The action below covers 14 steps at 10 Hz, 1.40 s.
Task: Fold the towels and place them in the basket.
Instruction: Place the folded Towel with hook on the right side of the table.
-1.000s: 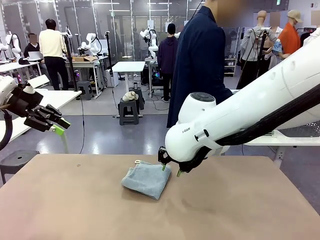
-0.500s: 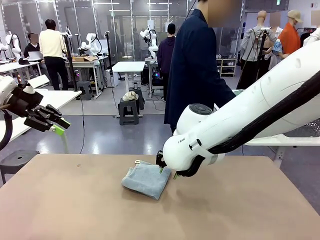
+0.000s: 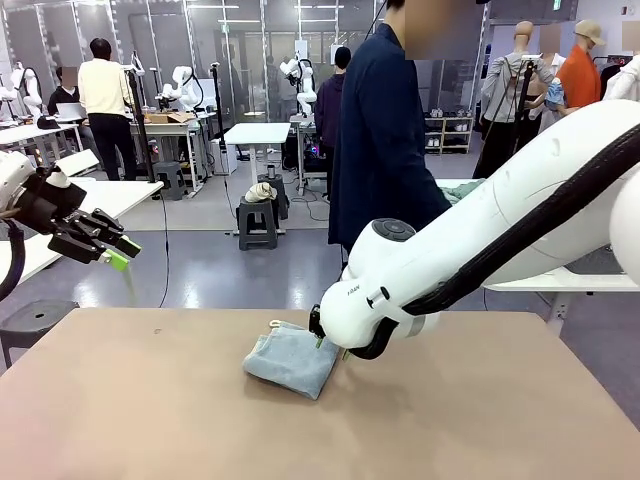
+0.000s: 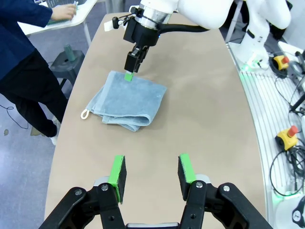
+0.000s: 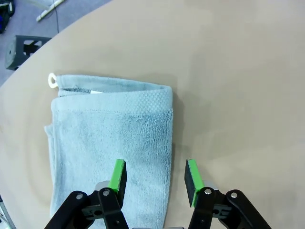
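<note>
A folded pale grey-blue towel (image 3: 292, 360) lies on the brown table, its loop at the far left corner. My right gripper (image 3: 331, 345) hangs low at the towel's right edge, open. In the right wrist view the towel (image 5: 109, 138) lies under the left pad, the other pad is over bare table, and nothing is gripped by the right gripper (image 5: 155, 176). My left gripper (image 3: 113, 250) is raised off the table's left side, open and empty. From the left wrist view the left gripper (image 4: 151, 174) looks down on the towel (image 4: 126, 100) and the right gripper (image 4: 132, 71). The basket is out of view.
A person in a dark navy coat (image 3: 385, 140) stands at the table's far edge, turned toward a white side table (image 3: 530, 280) on the right. The brown table (image 3: 480, 420) is bare around the towel. My right arm (image 3: 480, 240) spans the right half.
My right arm has moved left and down, bringing its gripper to the towel's right edge. The person has shifted a little left. The left arm has not moved.
</note>
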{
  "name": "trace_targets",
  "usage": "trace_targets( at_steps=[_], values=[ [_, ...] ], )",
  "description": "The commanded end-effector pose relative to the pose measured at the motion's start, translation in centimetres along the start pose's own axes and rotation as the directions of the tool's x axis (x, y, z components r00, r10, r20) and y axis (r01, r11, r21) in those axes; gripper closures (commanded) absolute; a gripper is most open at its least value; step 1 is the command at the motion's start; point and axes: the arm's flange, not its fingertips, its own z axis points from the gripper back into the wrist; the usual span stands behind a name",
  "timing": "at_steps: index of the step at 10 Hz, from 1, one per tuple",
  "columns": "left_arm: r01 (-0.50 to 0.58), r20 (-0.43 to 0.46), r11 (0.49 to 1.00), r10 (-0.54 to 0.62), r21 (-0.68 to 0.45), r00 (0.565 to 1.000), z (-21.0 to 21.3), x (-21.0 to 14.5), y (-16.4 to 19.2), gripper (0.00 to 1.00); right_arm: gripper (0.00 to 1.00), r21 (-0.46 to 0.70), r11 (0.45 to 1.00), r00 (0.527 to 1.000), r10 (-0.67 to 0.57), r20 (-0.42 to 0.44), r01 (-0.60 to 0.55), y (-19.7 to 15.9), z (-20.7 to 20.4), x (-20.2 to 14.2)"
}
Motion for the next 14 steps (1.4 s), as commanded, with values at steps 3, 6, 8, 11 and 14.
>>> trace_targets(
  at_steps=[3,6,8,11,14],
  values=[
    [0.002,-0.013,1.0,-0.002,-0.002,1.0,0.1,0.1,-0.2,0.43,0.37,0.033,0.999,0.999,-0.026,0.035,0.025,0.5,-1.8,0.3],
    [0.002,-0.013,1.0,-0.002,-0.002,1.0,0.1,0.1,-0.2,0.43,0.37,0.029,0.999,0.999,-0.02,0.032,0.019,0.4,-2.2,0.5],
    [0.002,-0.013,1.0,-0.002,-0.002,1.0,0.1,0.1,-0.2,0.43,0.57,0.04,0.999,1.0,-0.011,0.028,0.01,0.2,-2.2,0.4],
    [0.002,-0.013,1.0,-0.002,-0.002,1.0,0.1,0.1,-0.2,0.43,0.62,0.04,0.999,1.0,-0.012,0.024,0.011,0.1,-2.0,0.3],
    [0.002,-0.013,1.0,-0.002,-0.002,1.0,0.1,0.1,-0.2,0.43,1.0,0.023,1.0,1.0,0.016,0.023,-0.016,0.4,-1.7,0.3]
  ],
)
